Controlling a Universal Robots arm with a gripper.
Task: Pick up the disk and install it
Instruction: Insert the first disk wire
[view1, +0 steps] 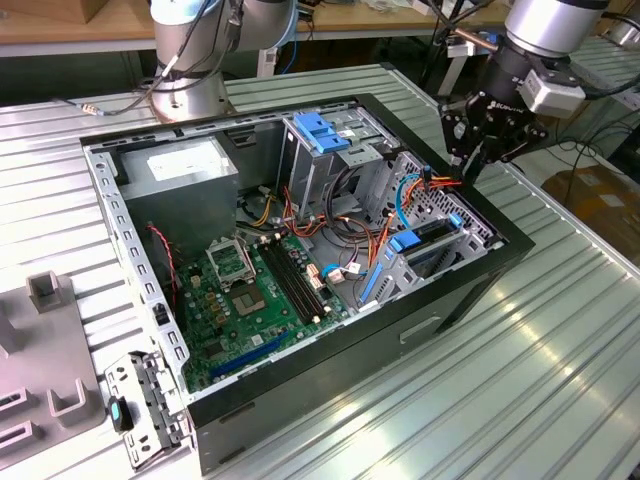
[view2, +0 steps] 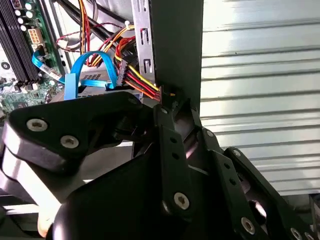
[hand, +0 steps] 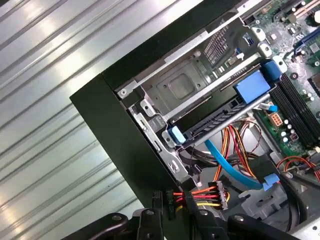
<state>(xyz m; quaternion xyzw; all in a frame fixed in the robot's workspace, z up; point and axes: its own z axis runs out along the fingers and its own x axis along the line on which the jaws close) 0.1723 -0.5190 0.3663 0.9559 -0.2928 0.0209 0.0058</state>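
Over at the exterior view's right end of the case (view1: 300, 415), the gripper (view1: 467, 166) hung just above the bay (hand: 185, 87), jaws partly open, holding nothing. The disk (hand: 220, 122) sat slid into that bay, looking pretty much installed.

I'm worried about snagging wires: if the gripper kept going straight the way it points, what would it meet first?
Most likely the red, orange and yellow power cable bundle at the corner of the case, just ahead of the gripper. Depth is unclear.
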